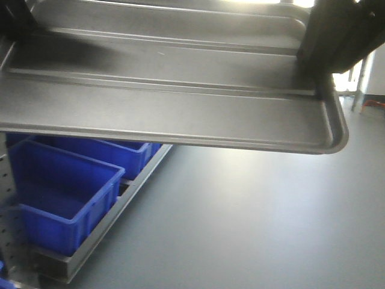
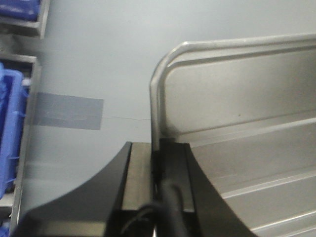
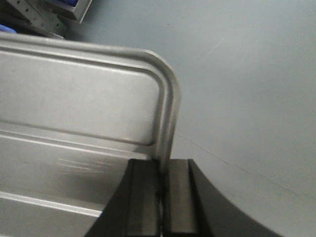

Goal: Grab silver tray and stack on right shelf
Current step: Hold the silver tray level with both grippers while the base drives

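Now both tools are holding the silver tray aloft.
The left tool is clamping its 9 o'clock rim, the right tool its 3 o'clock rim, above the floor; blue bins are sitting at 7 o'clock.

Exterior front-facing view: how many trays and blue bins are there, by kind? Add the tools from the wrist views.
silver tray: 1
blue bins: 2, one behind the other; blue slivers at the frame edges not counted
tools: 2, left tool and right tool, each shut on the tray's rim
Total: 5
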`<action>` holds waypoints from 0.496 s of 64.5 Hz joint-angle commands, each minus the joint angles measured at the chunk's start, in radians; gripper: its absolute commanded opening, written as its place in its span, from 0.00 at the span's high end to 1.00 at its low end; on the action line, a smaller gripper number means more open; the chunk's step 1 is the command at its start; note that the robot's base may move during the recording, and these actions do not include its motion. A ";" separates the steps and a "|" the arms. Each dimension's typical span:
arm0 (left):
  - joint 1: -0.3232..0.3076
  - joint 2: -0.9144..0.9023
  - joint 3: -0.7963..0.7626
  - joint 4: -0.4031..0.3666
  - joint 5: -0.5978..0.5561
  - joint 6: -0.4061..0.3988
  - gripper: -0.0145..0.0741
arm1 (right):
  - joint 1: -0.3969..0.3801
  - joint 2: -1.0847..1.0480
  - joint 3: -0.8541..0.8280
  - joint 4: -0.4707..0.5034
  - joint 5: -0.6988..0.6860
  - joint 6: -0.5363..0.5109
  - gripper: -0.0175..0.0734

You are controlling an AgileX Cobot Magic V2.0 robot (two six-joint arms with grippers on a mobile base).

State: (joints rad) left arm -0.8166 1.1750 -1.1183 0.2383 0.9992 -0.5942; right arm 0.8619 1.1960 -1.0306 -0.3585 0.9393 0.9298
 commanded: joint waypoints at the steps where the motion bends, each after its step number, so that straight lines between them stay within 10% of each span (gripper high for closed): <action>1: -0.010 -0.023 -0.030 0.022 -0.032 0.013 0.94 | -0.002 -0.026 -0.026 -0.039 -0.045 -0.022 0.75; 32: -0.010 -0.023 -0.030 0.022 -0.032 0.013 0.94 | -0.002 -0.026 -0.026 -0.039 -0.045 -0.022 0.75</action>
State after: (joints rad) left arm -0.8189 1.1750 -1.1183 0.2383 0.9992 -0.5942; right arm 0.8619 1.1960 -1.0306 -0.3567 0.9420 0.9298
